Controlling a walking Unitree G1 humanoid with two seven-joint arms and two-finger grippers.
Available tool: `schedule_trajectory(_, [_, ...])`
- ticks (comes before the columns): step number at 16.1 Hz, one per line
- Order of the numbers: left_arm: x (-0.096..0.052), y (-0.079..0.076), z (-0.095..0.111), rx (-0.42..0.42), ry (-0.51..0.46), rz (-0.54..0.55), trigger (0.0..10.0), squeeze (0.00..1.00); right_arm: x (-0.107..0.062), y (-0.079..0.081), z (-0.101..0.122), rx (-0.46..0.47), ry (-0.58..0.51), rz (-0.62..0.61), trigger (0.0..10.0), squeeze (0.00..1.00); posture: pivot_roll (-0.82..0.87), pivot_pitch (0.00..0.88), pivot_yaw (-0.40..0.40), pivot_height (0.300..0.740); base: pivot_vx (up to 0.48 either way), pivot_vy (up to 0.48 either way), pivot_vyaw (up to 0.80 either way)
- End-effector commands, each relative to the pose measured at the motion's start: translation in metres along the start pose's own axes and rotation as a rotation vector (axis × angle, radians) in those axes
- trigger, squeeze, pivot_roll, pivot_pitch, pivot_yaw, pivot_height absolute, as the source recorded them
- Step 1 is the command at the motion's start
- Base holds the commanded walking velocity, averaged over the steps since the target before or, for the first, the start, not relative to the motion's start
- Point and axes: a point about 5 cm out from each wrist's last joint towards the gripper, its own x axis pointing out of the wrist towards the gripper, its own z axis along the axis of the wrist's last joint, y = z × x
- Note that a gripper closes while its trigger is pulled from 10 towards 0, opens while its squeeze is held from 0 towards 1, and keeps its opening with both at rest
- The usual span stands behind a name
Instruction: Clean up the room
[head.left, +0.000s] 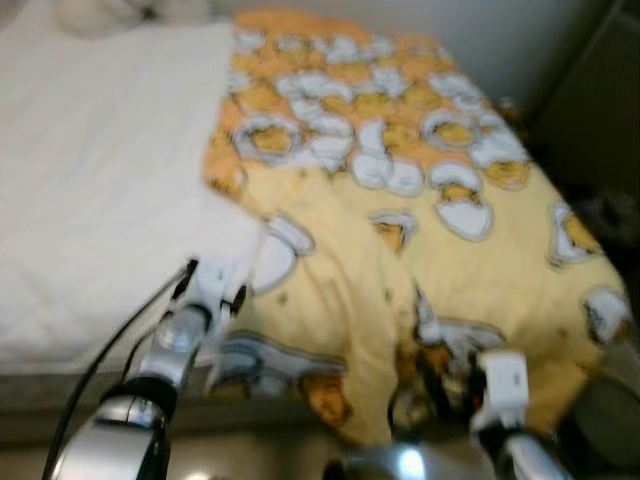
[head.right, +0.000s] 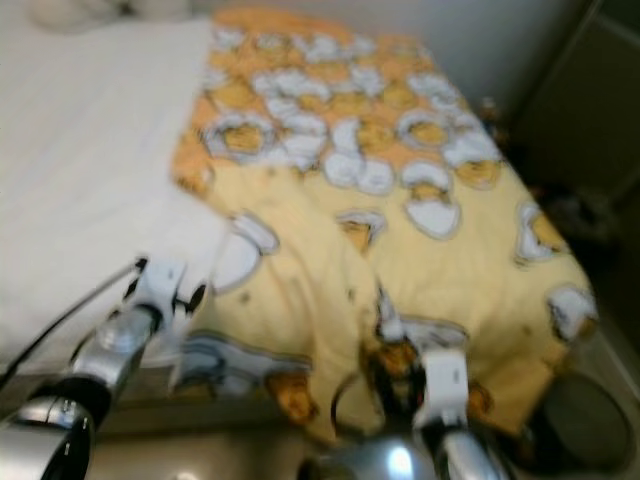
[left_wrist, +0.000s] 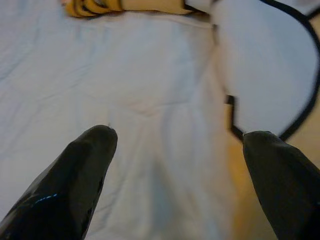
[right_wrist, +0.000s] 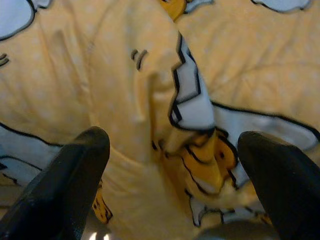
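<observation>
Where blanket (head.left: 400, 200) edge meets sheet (head.left: 100, 180), left gripper (left_wrist: 177, 137) agape.

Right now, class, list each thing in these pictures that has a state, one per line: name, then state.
Blanket: rumpled, covering one side of the bed.
White sheet: bare, uncovered.
Left gripper: fingers open above the blanket's edge.
Right gripper: fingers open over a blanket fold.

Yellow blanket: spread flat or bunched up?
Bunched. The yellow blanket covers the bed's right side only, with raised folds near the foot; white sheet lies bare.

White-sheeted bed (head.left: 90, 200) against pale wall (head.left: 480, 40), dark furniture (head.left: 595, 110) beside
</observation>
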Motion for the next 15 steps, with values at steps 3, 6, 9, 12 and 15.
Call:
schedule_trajectory(3, [-0.001, 0.005, 0.005, -0.068, -0.067, -0.054, 10.0, 0.00, -0.005, 0.002, 0.009, -0.022, -0.020, 0.001, 10.0, 0.00, -0.09, 0.092, -0.072, 0.740, 0.000, 0.000, 0.00])
schedule_trajectory(6, [-0.005, 0.003, -0.010, -0.022, -0.032, -0.090, 10.0, 0.00, -0.014, 0.009, 0.003, 0.004, 0.002, 0.009, 10.0, 0.00, -0.09, 0.113, -0.073, 0.740, 0.000, 0.000, 0.00])
schedule_trajectory(9, [-0.006, -0.005, -0.013, -0.063, -0.025, -0.100, 10.0, 0.00, -0.021, 0.011, 0.002, 0.005, 0.018, 0.019, 10.0, 0.00, -0.10, 0.137, -0.089, 0.740, 0.000, 0.000, 0.00])
schedule_trajectory(12, [0.000, -0.024, -0.002, -0.094, -0.038, -0.140, 10.0, 0.00, -0.031, 0.009, 0.002, -0.011, 0.044, 0.032, 10.0, 0.00, -0.13, 0.152, -0.104, 0.740, 0.000, 0.000, 0.00])
schedule_trajectory(15, [-0.001, -0.036, -0.004, -0.080, -0.014, -0.177, 10.0, 0.00, -0.036, 0.006, 0.001, -0.010, 0.062, 0.015, 10.0, 0.00, -0.15, 0.152, -0.102, 0.740, 0.000, 0.000, 0.00])
